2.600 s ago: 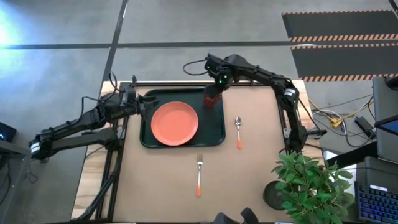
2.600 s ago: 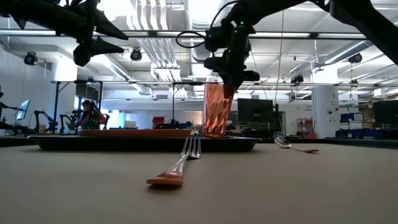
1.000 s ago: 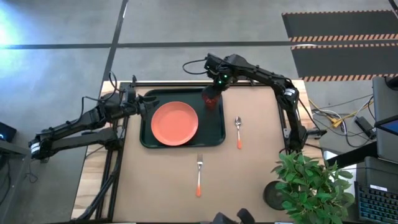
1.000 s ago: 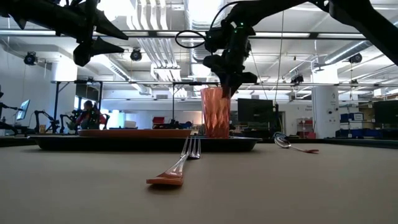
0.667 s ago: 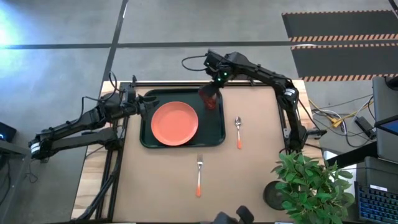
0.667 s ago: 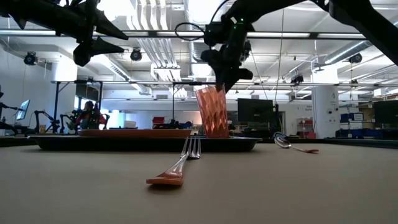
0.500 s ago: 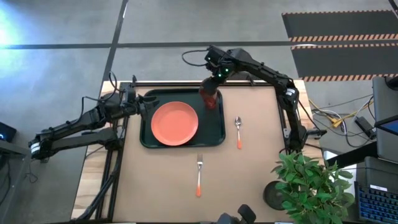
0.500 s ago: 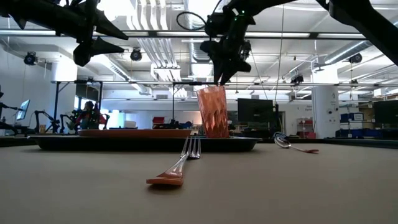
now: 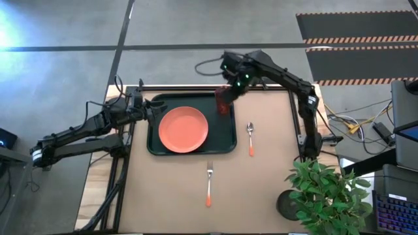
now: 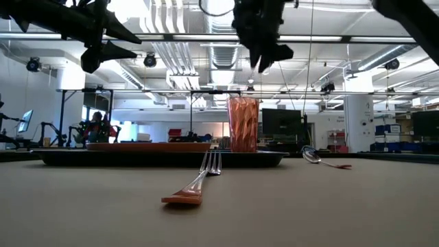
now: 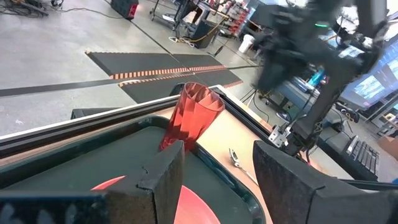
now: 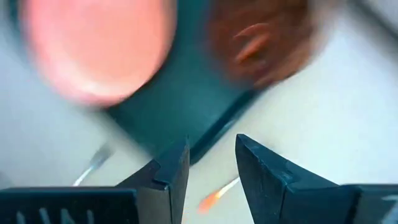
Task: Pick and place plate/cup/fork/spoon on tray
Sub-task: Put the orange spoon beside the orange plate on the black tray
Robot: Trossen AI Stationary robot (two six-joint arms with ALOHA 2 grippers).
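Observation:
The reddish-brown cup (image 9: 223,103) (image 10: 243,123) stands upright on its base in the far right corner of the dark tray (image 9: 225,136). The coral plate (image 9: 183,129) lies flat in the tray's middle. My right gripper (image 10: 264,62) (image 12: 211,152) hangs open above the cup, clear of it. On the bare table lie the spoon (image 9: 250,138), right of the tray, and the fork (image 9: 209,183), near of it. My left gripper (image 9: 157,109) (image 11: 217,155) waits open over the tray's left rim.
A leafy potted plant (image 9: 326,192) stands at the table's near right corner. Bare tabletop lies between the tray, the fork and the spoon. The table's black rail (image 9: 196,87) runs along the far edge behind the tray.
My right gripper has let go of the cup's rim, opened and risen, drifting a little toward the table's right. The cup tipped toward the left as the fingers left it, then settled upright on the tray.

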